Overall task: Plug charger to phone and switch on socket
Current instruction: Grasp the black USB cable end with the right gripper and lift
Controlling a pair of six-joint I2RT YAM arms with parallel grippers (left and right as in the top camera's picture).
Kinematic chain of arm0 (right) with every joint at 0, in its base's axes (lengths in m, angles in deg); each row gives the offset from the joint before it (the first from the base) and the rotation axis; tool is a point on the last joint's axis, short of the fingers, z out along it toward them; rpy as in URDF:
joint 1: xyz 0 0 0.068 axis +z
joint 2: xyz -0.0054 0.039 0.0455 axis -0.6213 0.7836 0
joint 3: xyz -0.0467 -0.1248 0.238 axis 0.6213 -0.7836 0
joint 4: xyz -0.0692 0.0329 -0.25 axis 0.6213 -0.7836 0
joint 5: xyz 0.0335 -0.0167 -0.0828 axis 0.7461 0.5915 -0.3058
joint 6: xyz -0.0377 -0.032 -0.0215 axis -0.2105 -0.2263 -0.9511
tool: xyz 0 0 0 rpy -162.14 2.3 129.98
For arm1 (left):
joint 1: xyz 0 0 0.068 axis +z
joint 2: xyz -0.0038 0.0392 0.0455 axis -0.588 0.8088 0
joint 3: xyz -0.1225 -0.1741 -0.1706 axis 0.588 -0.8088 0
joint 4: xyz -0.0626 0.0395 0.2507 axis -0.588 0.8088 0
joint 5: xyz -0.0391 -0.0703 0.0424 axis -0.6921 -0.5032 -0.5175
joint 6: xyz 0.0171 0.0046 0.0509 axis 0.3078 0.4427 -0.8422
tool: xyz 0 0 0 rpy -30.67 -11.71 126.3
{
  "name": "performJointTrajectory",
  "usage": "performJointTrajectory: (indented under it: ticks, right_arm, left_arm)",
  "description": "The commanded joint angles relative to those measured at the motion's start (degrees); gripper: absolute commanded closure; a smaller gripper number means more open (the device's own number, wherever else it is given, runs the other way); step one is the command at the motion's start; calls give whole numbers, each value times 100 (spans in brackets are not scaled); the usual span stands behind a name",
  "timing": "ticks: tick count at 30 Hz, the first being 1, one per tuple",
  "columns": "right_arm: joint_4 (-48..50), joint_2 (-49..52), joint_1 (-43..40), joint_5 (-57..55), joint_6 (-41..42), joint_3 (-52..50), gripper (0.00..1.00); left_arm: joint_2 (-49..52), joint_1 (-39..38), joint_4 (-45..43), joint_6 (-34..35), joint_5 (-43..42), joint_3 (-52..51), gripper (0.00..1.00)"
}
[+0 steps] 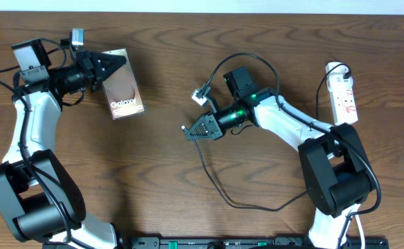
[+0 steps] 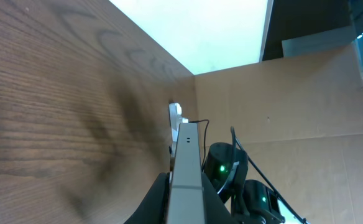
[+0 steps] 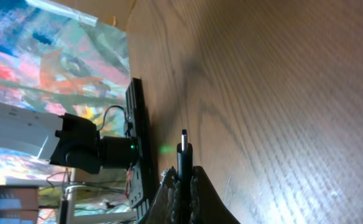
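Note:
The phone [image 1: 122, 86], a bronze-brown slab with white "Galaxy" lettering, lies at the upper left. My left gripper [image 1: 112, 64] is shut on its top end. In the left wrist view the phone's grey edge [image 2: 186, 162] runs up from between the fingers [image 2: 186, 193]. My right gripper [image 1: 190, 131] at mid table is shut on the charger's connector tip [image 3: 183, 152], which sticks out beyond the fingers [image 3: 184, 180]. The thin black charger cable [image 1: 216, 187] loops down and round to the plug in the white socket [image 1: 343, 93] at the far right. The socket also shows small in the left wrist view [image 2: 176, 116].
Wooden table top [image 1: 167, 180] all round. A dark rail [image 1: 257, 242] runs along the front edge. The right arm's white links [image 1: 292, 124] lie between the gripper and the socket. A white wall [image 2: 281, 99] stands beyond the table's far side.

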Motion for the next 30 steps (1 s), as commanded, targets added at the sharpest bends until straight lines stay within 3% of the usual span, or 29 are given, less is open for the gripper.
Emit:
performJointTrajectory:
  ticks: [1, 10, 13, 17, 23, 26, 30]
  right_arm:
    - [107, 52, -35, 348, -365, -109, 99]
    - [866, 118, -83, 424, -20, -564, 99]
    - [1082, 341, -131, 846, 28, -573, 99]
    - [1897, 938, -111, 2288, 212, -568, 98]
    - [2184, 1058, 96, 2297, 693, -566, 99]
    - [2870, 1058, 234, 2295, 1231, -566, 99]
    - [4612, 1058, 262, 2081, 2887, -566, 99]
  left_arm:
    - [-96, 31, -11, -39, -210, 13, 93]
    - [-96, 13, -11, -37, -210, 13, 93]
    - [-96, 13, -11, -37, -210, 13, 93]
    - [-96, 13, -11, -39, -210, 13, 93]
    - [-96, 7, -13, -170, -208, 13, 93]
    - [-96, -61, -68, -210, -186, 13, 93]
    - [-96, -323, -595, 42, 184, 13, 92]
